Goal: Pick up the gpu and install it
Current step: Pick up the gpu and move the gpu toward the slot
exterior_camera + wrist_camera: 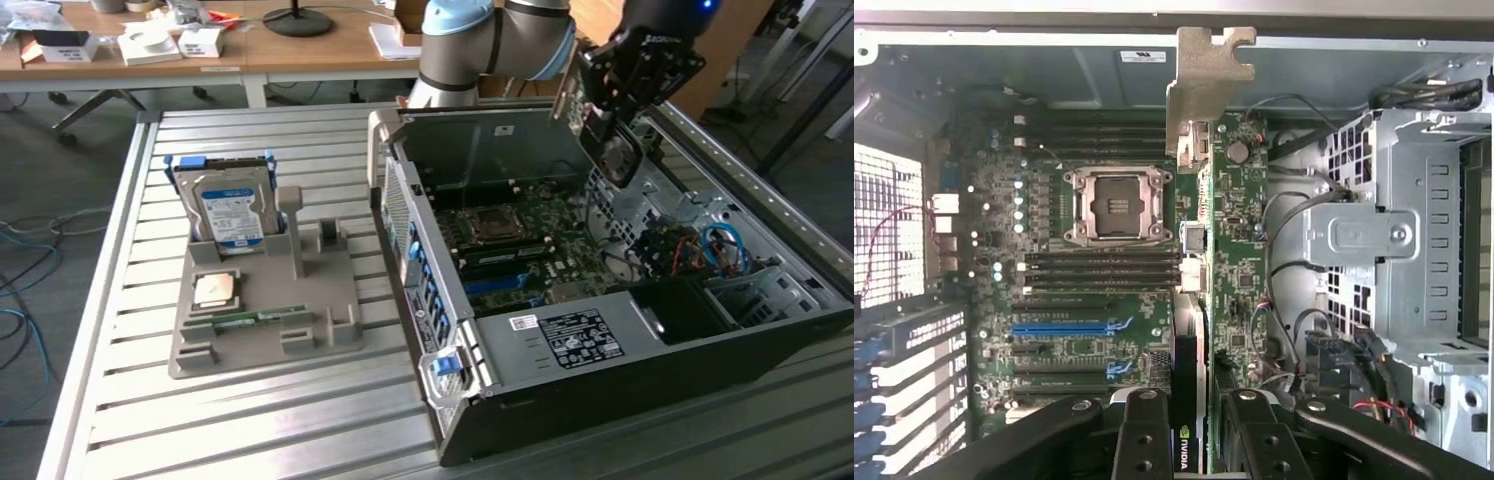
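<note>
Right, the gripper is pinching the gpu, with its two black fingers pressed against either face of the card near one end. The green board runs straight out from the fingertips, edge-on, and its silvery bracket sits at the far end from the hand. In the exterior view the hand hangs above the open computer case, over the rear part of the opening, and the card is clear of the board underneath.

Beneath the hand lies the motherboard. To one side of the held card is the empty CPU socket, with dark memory slots running next to it. Closer to the fingers on that same side are the blue expansion slots. On the card's other side things are crowded. Loops of black cable curl just beside it, and the grey metal drive cage stands past them.

Well away from the hand, towards the exterior view's left, a grey parts holder rests on the slatted table. It carries an upright hard drive, a CPU chip and a slim RAM stick.
</note>
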You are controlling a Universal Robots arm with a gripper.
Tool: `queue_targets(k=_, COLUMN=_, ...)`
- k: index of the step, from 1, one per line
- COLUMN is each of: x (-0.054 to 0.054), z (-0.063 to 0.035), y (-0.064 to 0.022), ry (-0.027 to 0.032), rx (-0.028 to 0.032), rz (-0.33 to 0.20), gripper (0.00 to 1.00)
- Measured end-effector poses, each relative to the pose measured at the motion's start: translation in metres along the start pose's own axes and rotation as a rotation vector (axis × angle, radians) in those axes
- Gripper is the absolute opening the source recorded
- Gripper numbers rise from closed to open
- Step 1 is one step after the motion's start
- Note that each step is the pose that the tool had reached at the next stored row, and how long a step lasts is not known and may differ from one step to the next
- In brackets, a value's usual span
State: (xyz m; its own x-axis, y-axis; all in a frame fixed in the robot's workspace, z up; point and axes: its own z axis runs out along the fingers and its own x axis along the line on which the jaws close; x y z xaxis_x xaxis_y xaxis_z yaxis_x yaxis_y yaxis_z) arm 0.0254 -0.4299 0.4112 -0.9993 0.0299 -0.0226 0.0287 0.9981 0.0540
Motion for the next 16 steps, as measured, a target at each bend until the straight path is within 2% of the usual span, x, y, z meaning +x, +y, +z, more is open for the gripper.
queue_targets(k=4, x=-0.001, z=0.0008, y=0.0, ry=0.0003, rx=-0.0001, rz=-0.004, gripper=0.27)
queue_targets(k=16, x=-0.001, z=0.0182, y=-0.0009, ry=0.0003, rx=0.0, rz=-0.004, gripper=0.27)
